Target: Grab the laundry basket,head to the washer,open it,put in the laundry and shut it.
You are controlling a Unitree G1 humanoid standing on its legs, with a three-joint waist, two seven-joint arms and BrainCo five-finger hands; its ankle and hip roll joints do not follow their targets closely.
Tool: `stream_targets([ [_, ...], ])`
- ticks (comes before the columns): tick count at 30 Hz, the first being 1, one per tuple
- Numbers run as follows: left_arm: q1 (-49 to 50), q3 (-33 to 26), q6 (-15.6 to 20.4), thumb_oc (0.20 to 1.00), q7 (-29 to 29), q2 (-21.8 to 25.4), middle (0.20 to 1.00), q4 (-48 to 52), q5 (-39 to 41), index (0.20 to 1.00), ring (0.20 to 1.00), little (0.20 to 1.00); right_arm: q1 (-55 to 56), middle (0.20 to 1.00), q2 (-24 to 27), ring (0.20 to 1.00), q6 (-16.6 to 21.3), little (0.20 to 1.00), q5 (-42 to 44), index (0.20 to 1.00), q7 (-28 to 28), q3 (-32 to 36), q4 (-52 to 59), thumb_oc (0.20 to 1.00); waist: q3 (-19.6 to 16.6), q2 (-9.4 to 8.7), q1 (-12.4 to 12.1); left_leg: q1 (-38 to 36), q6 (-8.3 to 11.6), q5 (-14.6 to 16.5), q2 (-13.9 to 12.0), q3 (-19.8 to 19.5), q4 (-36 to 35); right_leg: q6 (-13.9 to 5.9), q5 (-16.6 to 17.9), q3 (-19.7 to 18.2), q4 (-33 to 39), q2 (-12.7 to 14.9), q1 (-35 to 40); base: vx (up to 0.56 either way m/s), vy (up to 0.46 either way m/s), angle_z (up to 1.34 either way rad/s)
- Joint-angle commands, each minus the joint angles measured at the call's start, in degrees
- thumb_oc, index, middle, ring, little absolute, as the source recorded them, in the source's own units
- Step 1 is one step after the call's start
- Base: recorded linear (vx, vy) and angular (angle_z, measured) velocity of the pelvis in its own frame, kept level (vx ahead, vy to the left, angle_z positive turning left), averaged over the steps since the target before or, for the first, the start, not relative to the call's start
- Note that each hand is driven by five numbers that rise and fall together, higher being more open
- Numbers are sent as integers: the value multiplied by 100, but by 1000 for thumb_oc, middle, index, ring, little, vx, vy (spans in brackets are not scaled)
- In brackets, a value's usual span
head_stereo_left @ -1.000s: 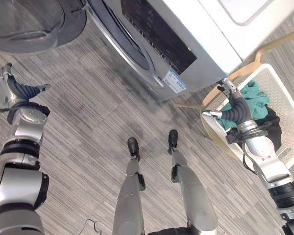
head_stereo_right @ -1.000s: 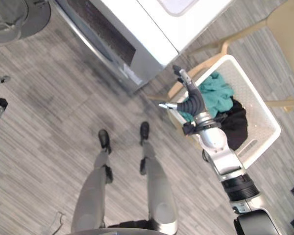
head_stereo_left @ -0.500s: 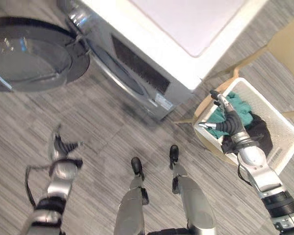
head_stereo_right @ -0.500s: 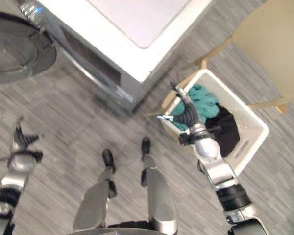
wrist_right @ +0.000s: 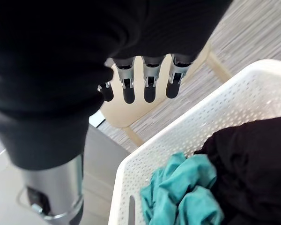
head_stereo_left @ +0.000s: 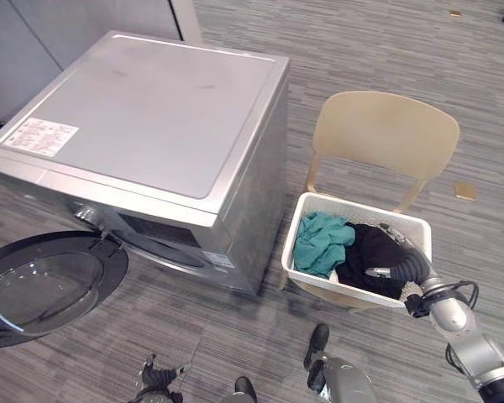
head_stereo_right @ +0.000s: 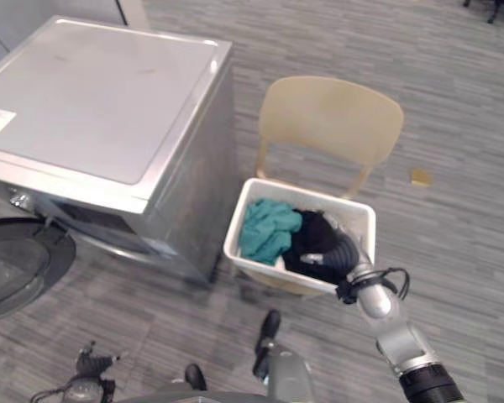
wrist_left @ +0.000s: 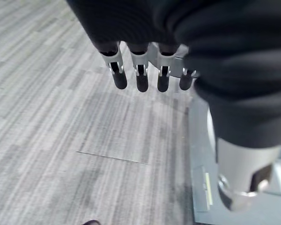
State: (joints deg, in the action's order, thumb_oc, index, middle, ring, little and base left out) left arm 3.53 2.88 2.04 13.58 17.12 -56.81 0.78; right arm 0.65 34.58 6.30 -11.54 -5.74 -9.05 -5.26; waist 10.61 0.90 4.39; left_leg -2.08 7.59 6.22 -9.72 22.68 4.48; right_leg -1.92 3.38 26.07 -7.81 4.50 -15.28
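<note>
The camera has tipped up since a moment ago, and the right hand [head_stereo_left: 403, 262] has come over the white perforated plastic laundry basket [head_stereo_left: 311, 272], fingers straight and holding nothing. The basket sits on a tan moulded chair [head_stereo_left: 385, 134] just beside the boxy silver washer [head_stereo_left: 143, 126], its round door [head_stereo_left: 42, 285] swung open. Crumpled teal cloth [head_stereo_left: 321, 242] and black cloth [head_stereo_left: 365, 256] lie inside. The left hand [wrist_left: 140, 70] hangs relaxed, low over striped grey carpet [head_stereo_left: 378, 50].
</note>
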Motion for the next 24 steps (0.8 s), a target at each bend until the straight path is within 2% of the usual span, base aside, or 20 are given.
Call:
stream_targets([
  [1, 16, 237, 98, 1000, -140, 154, 1000, 89, -241, 1000, 1000, 1000, -434, 1000, 193, 1000, 150, 1000, -356, 1000, -92, -239, 396, 1000, 192, -306, -205, 513, -189, -216, 126, -254, 1919, -233, -478, -714, 699, 30, 1030, -78, -61, -63],
  [2, -132, 442, 140, 1000, -163, 44, 1000, 48, -121, 1000, 1000, 1000, -794, 1000, 338, 1000, 114, 1000, -472, 1000, -62, -641, 271, 1000, 266, -406, -331, 1066, -244, -324, 279, -835, 2086, -143, -475, -859, 835, 42, 1087, -76, -50, -95],
  [3, -133, 437, 140, 1000, -163, 44, 1000, 47, -121, 1000, 1000, 1000, -804, 1000, 336, 1000, 116, 1000, -472, 1000, -65, -649, 264, 1000, 259, -412, -321, 1075, -249, -330, 288, -837, 2079, -146, -474, -855, 834, 50, 1077, -44, -17, -101],
  [5, -110, 548, 194, 1000, -149, 36, 1000, 63, -98, 1000, 1000, 1000, -1192, 1000, 437, 1000, 98, 1000, -659, 1000, -76, -1053, 85, 1000, 268, -465, -510, 1341, -351, -85, 486, -1329, 1443, -243, -496, -1091, 842, 67, 1105, 84, 89, -91],
  [6, -107, 561, 188, 1000, -165, 35, 1000, 77, -73, 1000, 1000, 1000, -1299, 1000, 451, 1000, 85, 1000, -673, 1000, -84, -1132, 6, 1000, 279, -458, -547, 1346, -350, -158, 521, -1512, 1128, -267, -494, -1183, 831, 48, 1102, 90, 89, -112],
  [7, -92, 571, 207, 1000, -143, 56, 1000, 33, -56, 1000, 1000, 1000, -1442, 1000, 451, 1000, 85, 1000, -701, 1000, -81, -1277, -78, 1000, 271, -445, -628, 1379, -313, -397, 573, -1780, 685, -283, -492, -1302, 835, -19, 1096, 88, 65, -91],
  [9, -82, 598, 220, 1000, -134, 55, 1000, -29, -11, 1000, 1000, 1000, -1627, 1000, 463, 1000, 53, 1000, -790, 1000, -137, -1470, -279, 1000, 275, -416, -773, 1535, -252, -638, 612, -2156, 383, -316, -507, -1462, 846, -72, 1135, 98, 74, -82],
  [11, -39, 588, 207, 1000, -161, 52, 1000, -84, -26, 1000, 1000, 1000, -1679, 1000, 455, 1000, 47, 1000, -814, 1000, -84, -1540, -333, 1000, 239, -374, -788, 1421, -277, -658, 586, -2165, 126, -335, -531, -1513, 838, -109, 1143, 85, 106, -70],
  [13, -2, 562, 169, 1000, -186, 57, 1000, -322, -108, 1000, 1000, 1000, -1803, 1000, 485, 1000, -3, 1000, -985, 1000, -66, -1693, -486, 1000, 146, -296, -813, 1218, -335, -698, 592, -2114, -133, -375, -571, -1536, 788, -67, 1149, 93, 223, 58],
  [17, -22, 571, 149, 1000, -203, 142, 1000, -571, -225, 1000, 1000, 1000, -1994, 1000, 394, 1000, -57, 1000, -1025, 1000, -83, -1875, -758, 1000, 187, -313, -878, 1109, -436, -674, 714, -1962, -185, -426, -549, -1630, 633, 105, 1095, 55, 185, 6],
  [24, -276, 619, 207, 1000, -106, 357, 1000, -556, -216, 1000, 1000, 1000, -2936, 1000, 249, 1000, -158, 1000, -1287, 1000, -318, -2306, -1371, 1000, 378, -348, -1045, 1357, -552, -642, 873, -1813, -195, -558, -355, -1651, 573, 313, 719, -19, 101, -6],
])
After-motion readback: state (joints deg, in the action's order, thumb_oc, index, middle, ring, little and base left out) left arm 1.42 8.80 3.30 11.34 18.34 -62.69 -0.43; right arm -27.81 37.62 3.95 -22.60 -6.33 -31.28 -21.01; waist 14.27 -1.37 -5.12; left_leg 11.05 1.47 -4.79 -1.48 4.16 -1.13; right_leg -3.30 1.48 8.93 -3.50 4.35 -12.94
